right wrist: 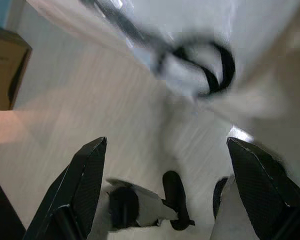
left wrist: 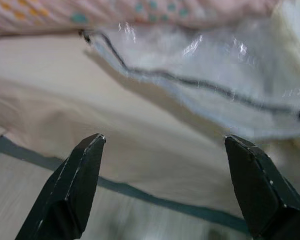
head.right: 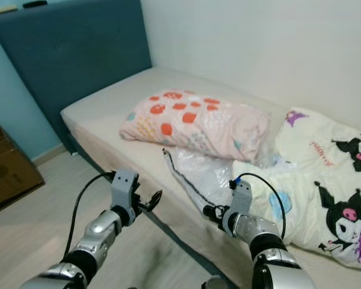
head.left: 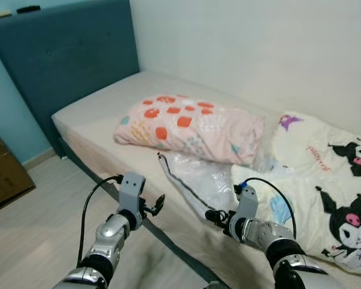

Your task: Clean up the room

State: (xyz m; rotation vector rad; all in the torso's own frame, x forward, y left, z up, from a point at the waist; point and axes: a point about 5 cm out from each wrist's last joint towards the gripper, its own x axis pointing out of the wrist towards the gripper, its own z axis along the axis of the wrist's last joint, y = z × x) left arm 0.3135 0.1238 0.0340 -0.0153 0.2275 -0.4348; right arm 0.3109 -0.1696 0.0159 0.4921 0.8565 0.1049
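Observation:
A clear plastic zip bag with a black zipper edge lies on the bed between a pink pillow with red spots and a cream cartoon-print blanket. My right gripper is open at the bag's near edge, over the mattress side. In the right wrist view the bag's black loop hangs just beyond the spread fingers. My left gripper is open and empty, held off the bed's side, facing the bag.
The beige mattress runs back to a dark blue headboard against a white wall. A brown cardboard box stands on the light wood floor at the left.

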